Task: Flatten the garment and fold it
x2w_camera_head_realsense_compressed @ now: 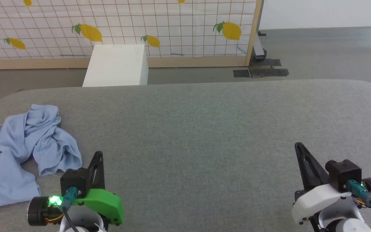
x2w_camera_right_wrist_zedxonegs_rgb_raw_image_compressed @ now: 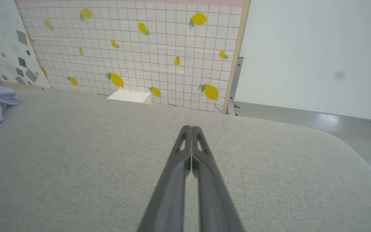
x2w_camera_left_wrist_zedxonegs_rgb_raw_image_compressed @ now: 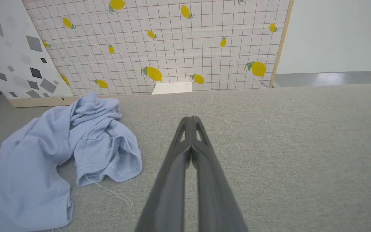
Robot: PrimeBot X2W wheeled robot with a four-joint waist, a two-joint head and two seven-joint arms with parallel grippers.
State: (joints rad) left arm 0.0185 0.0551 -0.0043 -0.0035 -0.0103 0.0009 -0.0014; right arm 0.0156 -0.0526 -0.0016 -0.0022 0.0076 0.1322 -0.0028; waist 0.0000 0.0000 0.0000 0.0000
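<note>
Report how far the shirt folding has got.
Done: nothing. The garment lies crumpled at the left end of the grey table. In hand: nothing. The left claw and right claw are shut, empty and clear of the cloth. Left: grasp it, spread it flat, fold it.

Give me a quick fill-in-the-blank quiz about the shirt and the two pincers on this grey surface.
The crumpled garment is light ____. The left pincer and the right pincer are both ____ and hold nothing. The garment lies closer to the ____ pincer. The panel behind the grey surface is printed with yellow ____.
Missing words: blue, shut, left, lemons.
</note>
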